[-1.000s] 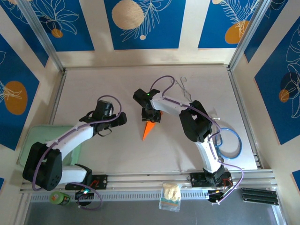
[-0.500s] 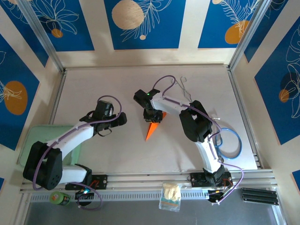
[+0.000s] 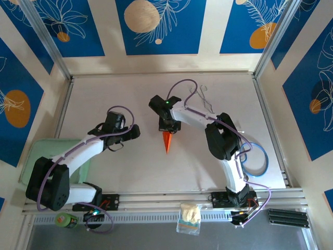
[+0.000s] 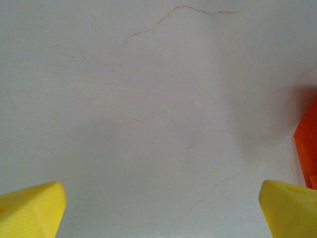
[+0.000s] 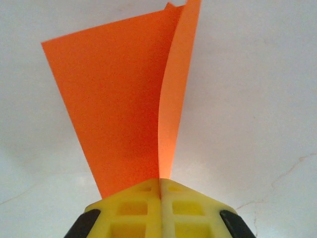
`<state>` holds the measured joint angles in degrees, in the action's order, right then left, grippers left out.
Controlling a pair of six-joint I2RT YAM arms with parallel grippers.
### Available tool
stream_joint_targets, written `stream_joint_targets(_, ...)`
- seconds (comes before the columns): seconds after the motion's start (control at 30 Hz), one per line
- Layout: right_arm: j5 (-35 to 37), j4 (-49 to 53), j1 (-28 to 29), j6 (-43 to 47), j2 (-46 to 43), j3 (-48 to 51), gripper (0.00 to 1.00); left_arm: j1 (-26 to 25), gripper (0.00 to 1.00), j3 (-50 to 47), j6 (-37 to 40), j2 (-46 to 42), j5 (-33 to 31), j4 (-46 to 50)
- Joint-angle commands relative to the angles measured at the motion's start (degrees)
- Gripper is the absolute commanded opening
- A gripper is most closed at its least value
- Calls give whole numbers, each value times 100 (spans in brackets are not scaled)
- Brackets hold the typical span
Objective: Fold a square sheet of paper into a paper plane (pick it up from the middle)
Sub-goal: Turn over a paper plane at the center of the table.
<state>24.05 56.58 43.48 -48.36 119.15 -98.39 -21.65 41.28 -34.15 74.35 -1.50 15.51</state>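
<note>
Blue leaf-patterned wall panels [image 3: 179,36] and cream strips [image 3: 213,31] surround a pale, faintly cracked table [image 3: 130,166].

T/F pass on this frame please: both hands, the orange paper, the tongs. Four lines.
1. The right hand is shut on the orange paper. True.
2. The left hand is shut. False: its fingers stand wide apart with nothing between them.
3. The orange paper is a flat, unfolded square. False: it is folded, and two layers splay apart from the grip.
4. The metal tongs lie on the table, toward its far edge. True.
</note>
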Motion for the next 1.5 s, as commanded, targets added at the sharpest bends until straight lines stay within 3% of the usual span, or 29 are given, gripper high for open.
stream_joint_targets(0.0,-601,-657,-49,827,-403,121,1,183,100,-122,-122,-202,147,42)
stream_joint_targets(0.2,-2517,-2101,-116,1834,-650,551,1,427,99,-391,-437,-662,152,-92)
stream_joint_targets(0.37,-3833,-3263,-409,1518,-697,1300,2,484,99,-546,-613,-1026,33,-116)
stream_joint_targets(0.5,-4710,-4315,-701,1003,-634,2057,3,488,92,-675,-774,-1010,405,-401)
stream_joint_targets(0.7,-4894,-4851,-892,733,-597,2640,5,480,74,-685,-1097,-327,1547,-1138)
stream_joint_targets(0.87,-4823,-4925,-938,694,-603,2866,5,392,72,-603,-1489,386,2611,-2182)
stream_joint_targets(1.03,-4780,-4878,-941,723,-616,2901,5,173,66,-372,-1533,797,2658,-2223)
stream_joint_targets(1.17,-4776,-4880,-946,723,-601,2887,5,91,47,-270,-1657,1107,2645,-2207)
stream_joint_targets(1.27,-4762,-4872,-951,706,-570,2878,5,58,38,-294,-1765,1214,2529,-2215)
stream_joint_targets(1.47,-4787,-4875,-964,698,-521,2871,5,29,34,-309,-1887,1446,2709,-2491)
